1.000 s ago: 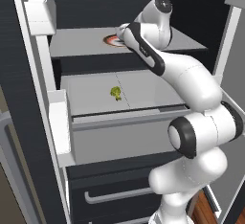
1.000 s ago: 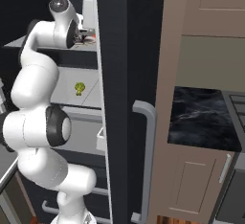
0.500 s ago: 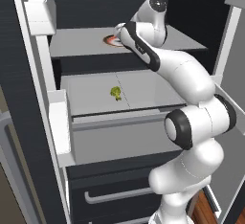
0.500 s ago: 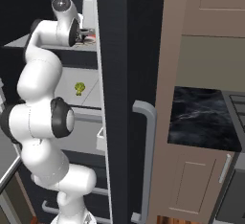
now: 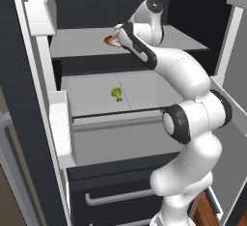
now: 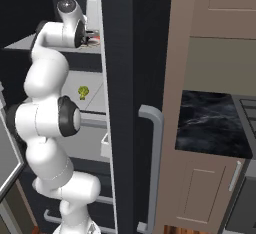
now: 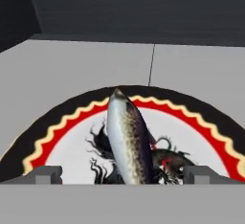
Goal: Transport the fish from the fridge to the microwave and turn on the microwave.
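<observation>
I have the gripper (image 7: 122,175) up on the top shelf of the fridge (image 5: 87,44), with its jaws spread as wide as they go and nothing between them yet. From the hand view the two fingertips (image 7: 44,174) stand one on either side of the fish (image 7: 128,141), which lies on the plate (image 7: 62,122) and runs lengthwise away from the fingers, its pointed end farthest from them and its broader body closest, right in the gap. It looks to me like a light thing, slim and fairly stiff in the body, but its smooth, silvery, speckled skin I would expect to be slippery, and it tapers, so a pinch near the pointed end could squirt it out. I would take it across the thickest part of the body, which is the part sitting between the pads now, squeezing side to side. The rounded back means the pads will meet a curved surface, so I would want them low enough to catch the flanks rather than the top. The plate beneath is shallow and hard; I judge the risk is nudging the fish along it or pressing the fingertips onto the plate. On the shelf below the gripper sits a small green vegetable (image 5: 116,93), well apart from all this.
</observation>
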Motion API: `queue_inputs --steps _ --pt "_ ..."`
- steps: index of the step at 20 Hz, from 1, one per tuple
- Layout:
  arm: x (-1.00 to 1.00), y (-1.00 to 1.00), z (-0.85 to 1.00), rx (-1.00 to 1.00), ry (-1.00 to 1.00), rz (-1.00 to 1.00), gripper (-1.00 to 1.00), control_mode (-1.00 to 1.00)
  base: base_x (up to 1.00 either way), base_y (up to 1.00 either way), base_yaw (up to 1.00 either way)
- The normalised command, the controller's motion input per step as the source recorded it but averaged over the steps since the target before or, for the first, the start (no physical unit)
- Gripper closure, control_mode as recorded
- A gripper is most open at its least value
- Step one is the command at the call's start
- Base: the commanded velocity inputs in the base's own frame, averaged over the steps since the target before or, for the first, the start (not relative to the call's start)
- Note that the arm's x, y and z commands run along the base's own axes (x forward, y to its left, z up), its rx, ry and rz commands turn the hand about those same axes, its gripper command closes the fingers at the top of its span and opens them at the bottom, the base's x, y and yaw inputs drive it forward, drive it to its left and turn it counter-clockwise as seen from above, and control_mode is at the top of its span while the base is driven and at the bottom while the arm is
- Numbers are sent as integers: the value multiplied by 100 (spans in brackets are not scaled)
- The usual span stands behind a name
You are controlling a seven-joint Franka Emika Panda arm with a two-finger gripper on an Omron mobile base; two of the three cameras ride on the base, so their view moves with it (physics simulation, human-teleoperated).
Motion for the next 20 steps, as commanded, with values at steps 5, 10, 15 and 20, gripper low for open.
queue_inputs --steps 5,10,15,20 --pt "29 1 -3 0 2 0 -100 -100 0 0 0" --pt "25 3 -4 0 1 0 -100 -100 0 0 0" --pt "20 4 -6 0 1 0 -100 -100 0 0 0" --pt "13 3 -7 0 0 0 -100 -100 0 0 0"
